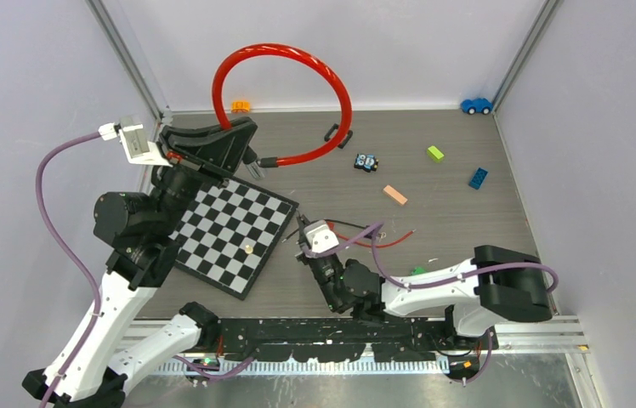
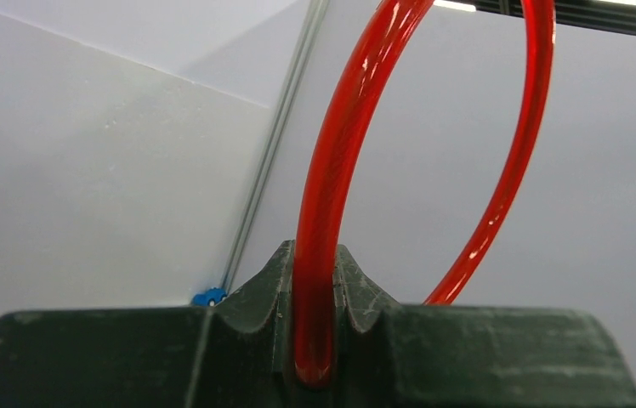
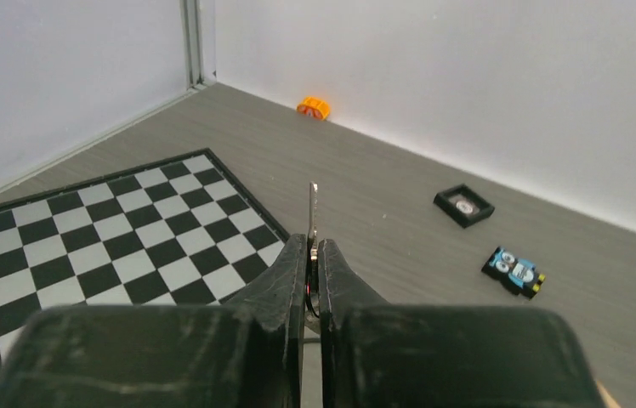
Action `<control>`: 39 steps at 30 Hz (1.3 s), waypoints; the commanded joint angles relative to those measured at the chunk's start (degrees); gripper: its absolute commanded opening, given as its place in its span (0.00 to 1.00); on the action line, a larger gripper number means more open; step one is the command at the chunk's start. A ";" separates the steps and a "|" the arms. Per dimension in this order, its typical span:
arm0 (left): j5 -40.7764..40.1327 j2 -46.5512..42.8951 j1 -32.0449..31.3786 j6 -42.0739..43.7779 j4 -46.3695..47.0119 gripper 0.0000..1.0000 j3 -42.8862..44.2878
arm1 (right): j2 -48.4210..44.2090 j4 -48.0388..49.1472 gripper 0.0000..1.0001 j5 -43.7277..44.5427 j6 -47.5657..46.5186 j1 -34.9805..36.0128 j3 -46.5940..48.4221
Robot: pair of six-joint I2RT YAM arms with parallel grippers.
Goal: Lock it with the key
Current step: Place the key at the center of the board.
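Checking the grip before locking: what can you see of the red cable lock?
The red cable lock is a glossy, translucent-looking red-sleeved cable bent into a nearly closed loop. It is held raised at the far left, standing up from the left gripper, which is shut on it. A black end piece shows beside the gripper.

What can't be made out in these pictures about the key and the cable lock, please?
- Right wrist view: the head of the key is hidden between the fingers of the right gripper; only the blade shows.
- Left wrist view: the left gripper hides the ends of the red cable lock.
- Top view: the key and the lock's keyhole are too small to see.
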 commanded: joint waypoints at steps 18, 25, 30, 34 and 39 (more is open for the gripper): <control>-1.84 0.31 0.02 5.12 -9.37 0.00 0.94 | -9.91 -73.09 0.03 -21.65 69.97 -12.77 -1.97; -5.02 -1.11 0.02 6.97 -12.92 0.00 -4.53 | -4.36 -72.77 0.05 -24.94 70.25 -12.77 -1.98; -6.07 -1.53 0.09 7.75 -13.91 0.00 -6.31 | -1.25 -71.58 0.14 -25.47 70.68 -12.77 -2.13; -6.81 -1.42 0.02 7.53 -14.55 0.00 -7.93 | -2.82 -71.32 0.58 -23.51 71.74 -12.77 -2.90; -8.18 -1.40 0.02 6.85 -14.04 0.00 -10.87 | -12.38 -68.24 0.72 -19.12 73.01 -12.77 -8.43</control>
